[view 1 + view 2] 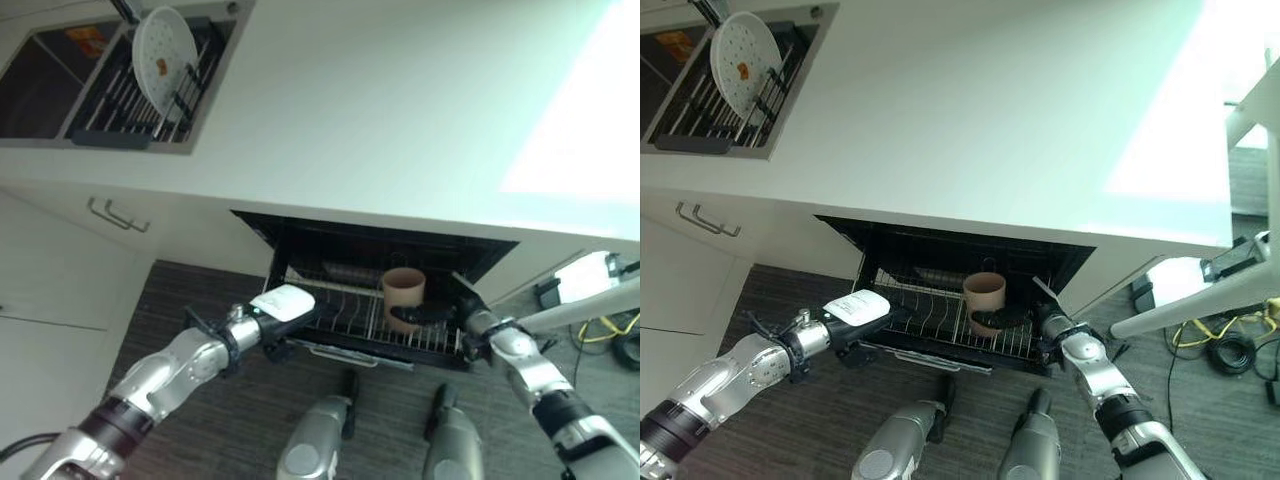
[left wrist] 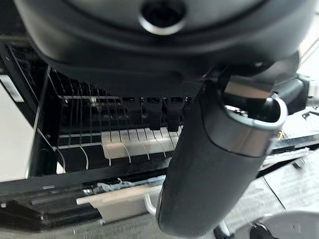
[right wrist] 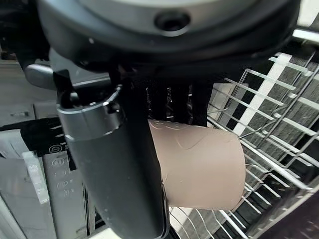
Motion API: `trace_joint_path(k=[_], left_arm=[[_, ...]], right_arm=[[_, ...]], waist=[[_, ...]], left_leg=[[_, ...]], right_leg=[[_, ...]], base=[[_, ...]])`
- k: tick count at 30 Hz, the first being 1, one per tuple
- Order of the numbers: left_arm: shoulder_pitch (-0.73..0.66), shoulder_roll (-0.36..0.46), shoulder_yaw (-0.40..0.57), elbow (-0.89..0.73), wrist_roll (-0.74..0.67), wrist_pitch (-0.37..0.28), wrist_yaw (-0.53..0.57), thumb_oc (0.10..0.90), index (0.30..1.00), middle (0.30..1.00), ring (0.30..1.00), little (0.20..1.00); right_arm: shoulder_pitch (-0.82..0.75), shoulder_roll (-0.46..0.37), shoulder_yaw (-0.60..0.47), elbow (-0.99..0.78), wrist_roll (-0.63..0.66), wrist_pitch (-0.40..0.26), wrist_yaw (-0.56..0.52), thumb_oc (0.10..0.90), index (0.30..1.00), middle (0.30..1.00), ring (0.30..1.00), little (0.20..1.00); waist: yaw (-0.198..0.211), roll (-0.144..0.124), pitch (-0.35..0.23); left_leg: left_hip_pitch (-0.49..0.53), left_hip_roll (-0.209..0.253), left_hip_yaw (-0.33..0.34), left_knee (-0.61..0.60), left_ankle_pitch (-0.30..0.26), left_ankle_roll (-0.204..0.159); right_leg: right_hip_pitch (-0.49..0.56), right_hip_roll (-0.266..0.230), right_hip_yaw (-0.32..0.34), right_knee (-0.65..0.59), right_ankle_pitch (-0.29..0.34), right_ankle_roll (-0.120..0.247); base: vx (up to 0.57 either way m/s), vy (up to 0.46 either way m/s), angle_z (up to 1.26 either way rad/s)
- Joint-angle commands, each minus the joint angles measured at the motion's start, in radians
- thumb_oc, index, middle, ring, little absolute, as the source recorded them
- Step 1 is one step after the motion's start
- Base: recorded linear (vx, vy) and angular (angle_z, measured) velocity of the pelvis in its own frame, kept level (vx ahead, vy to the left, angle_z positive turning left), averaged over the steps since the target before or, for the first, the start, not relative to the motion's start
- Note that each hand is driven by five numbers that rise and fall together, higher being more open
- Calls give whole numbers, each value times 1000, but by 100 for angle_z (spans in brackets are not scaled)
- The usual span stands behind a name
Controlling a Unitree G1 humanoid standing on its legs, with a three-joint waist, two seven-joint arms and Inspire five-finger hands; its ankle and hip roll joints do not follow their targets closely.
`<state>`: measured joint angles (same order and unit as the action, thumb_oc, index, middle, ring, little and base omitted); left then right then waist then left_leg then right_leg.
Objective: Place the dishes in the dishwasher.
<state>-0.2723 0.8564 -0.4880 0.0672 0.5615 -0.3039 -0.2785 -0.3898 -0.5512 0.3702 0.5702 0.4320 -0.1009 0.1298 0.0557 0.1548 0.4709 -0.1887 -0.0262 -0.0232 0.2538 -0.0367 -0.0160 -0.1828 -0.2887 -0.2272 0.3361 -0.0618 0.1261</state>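
One tan cup [image 1: 404, 287] stood in the pulled-out dishwasher rack [image 1: 340, 322], the right hand [image 1: 436, 315] curled round it. One white plate [image 1: 164, 47] leaned in the sink rack [image 1: 120, 100] (upper left). The left hand [image 1: 283, 325] reached the rack's front edge; its fingers were spread wide. White countertop [image 1: 400, 110] ran above and grey floor [image 1: 200, 290] below.

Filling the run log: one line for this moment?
right hand: shut on tan cup over dishwasher rack | left hand: at rack's front edge | white plate: in sink rack
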Motion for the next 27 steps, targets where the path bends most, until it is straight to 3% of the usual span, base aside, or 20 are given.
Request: trace_joint_path(k=[1,7,12,16,19,27], left_arm=[[0,24,31,-98,-57,5,4,800,900,900,900,900],[-55,7,0,-96,-89,18,2,800,900,900,900,900],[-76,-7,-20,-88,-87,24,19,800,900,900,900,900],[-83,-19,-26,-91,-83,47,34,800,900,900,900,900],[-75,-29,-23,-99,-78,64,48,800,900,900,900,900],[-69,-25,-12,-119,-100,84,46,800,900,900,900,900]], right_arm=[[-59,8,-41,-36,-6,-107,-37,400,300,300,300,300],[-155,20,-54,-24,-3,-115,-119,400,300,300,300,300],[-190,37,-60,-13,-36,-134,-193,400,300,300,300,300],[-187,45,-74,13,-63,-135,-284,400,300,300,300,300],[-134,52,-68,18,-127,-173,-320,400,300,300,300,300],[-73,91,-101,88,-37,-172,-392,400,300,300,300,300]], waist=[[0,-16,-71],[-6,15,-19],[-7,23,2],[-14,32,12],[-26,41,23],[-36,60,36]], left_leg=[[3,48,46,46,-120,-21],[-22,39,55,46,-113,-21],[-32,37,59,46,-112,-20],[-36,37,65,46,-114,-20],[-37,37,71,46,-114,-20],[-44,36,80,46,-116,-22]], right_leg=[[15,7,62,-36,-37,38],[-14,-1,69,-36,-28,36],[-24,-4,73,-36,-25,37],[-31,-5,77,-36,-25,36],[-37,-5,85,-36,-23,36],[-48,-11,89,-36,-23,39]], base=[[-1,96,-2],[-42,65,-1],[-24,40,-7],[1,56,-1],[5,68,-2],[-4,40,-5]])
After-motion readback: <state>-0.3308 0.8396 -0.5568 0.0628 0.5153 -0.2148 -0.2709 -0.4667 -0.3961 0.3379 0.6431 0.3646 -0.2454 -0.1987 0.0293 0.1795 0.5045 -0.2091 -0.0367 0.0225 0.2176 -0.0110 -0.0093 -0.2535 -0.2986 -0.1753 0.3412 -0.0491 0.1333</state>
